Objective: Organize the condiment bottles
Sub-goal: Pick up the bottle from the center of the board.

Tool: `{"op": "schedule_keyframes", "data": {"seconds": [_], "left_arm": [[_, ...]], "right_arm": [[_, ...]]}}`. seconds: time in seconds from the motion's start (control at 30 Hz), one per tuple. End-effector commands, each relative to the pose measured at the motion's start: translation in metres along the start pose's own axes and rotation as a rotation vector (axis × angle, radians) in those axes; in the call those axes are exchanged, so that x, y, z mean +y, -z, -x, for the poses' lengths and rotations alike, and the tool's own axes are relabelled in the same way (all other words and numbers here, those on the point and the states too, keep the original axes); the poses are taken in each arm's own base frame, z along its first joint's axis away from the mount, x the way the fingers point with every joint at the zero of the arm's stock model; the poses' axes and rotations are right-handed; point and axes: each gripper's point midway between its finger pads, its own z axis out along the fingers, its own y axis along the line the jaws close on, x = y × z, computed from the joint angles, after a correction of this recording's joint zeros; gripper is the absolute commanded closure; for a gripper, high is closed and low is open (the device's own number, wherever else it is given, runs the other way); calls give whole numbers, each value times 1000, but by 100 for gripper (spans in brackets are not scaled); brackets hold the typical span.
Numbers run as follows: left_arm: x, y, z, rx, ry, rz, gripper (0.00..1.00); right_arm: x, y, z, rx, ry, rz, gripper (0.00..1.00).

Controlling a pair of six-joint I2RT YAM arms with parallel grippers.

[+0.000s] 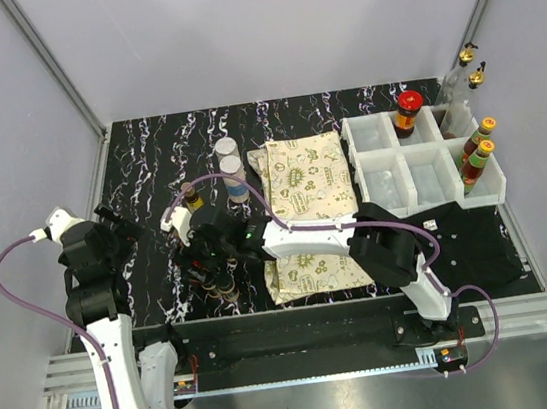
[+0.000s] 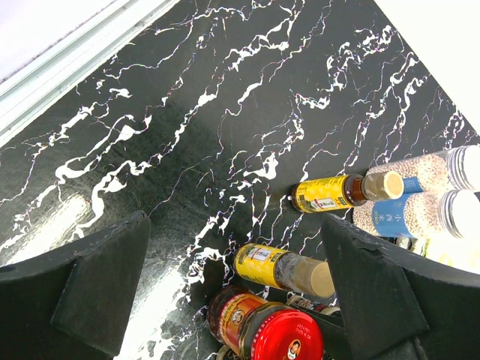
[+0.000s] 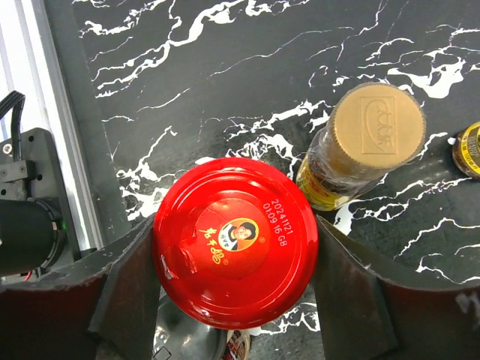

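Note:
My right gripper (image 3: 234,225) is shut on a red-lidded jar (image 3: 234,251), one finger pressed to each side of the lid. A gold-capped bottle with a yellow label (image 3: 371,142) stands right beside it. In the top view my right gripper (image 1: 206,262) reaches left over the front bottle cluster (image 1: 219,284) and hides the jar. My left gripper (image 2: 233,217) is open and empty, a short way left of the cluster (image 1: 119,230). Its view shows the red-lidded jar (image 2: 262,330), two yellow-label bottles (image 2: 281,268) (image 2: 337,193) and two clear white-capped jars (image 2: 442,169).
White compartment bins (image 1: 421,173) at the back right hold a red-capped jar (image 1: 408,109) and two bottles (image 1: 478,149); two clear bottles (image 1: 465,68) stand in their back right compartment. A cream patterned cloth (image 1: 303,185) lies mid-table under my right arm. A black cloth (image 1: 475,238) lies front right.

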Motion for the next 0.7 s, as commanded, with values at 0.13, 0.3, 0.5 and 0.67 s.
{"op": "schedule_keyframes", "data": {"seconds": [0.13,0.3,0.5,0.67], "left_arm": [[-4,-3,9,-43,-1,-19,1],[-4,-4,8,-45,-2,-18,1],[-2,-11,0,-28,-6,-20,1],[-4,-14,-3,-17,-4,-32,1]], "right_arm": [[5,3,29,-72,39,-65,71],[8,11,44,-116,47,-103,100],[11,28,74,-210,49,-117,100],[17,48,100,-283,51,-104,100]]}}
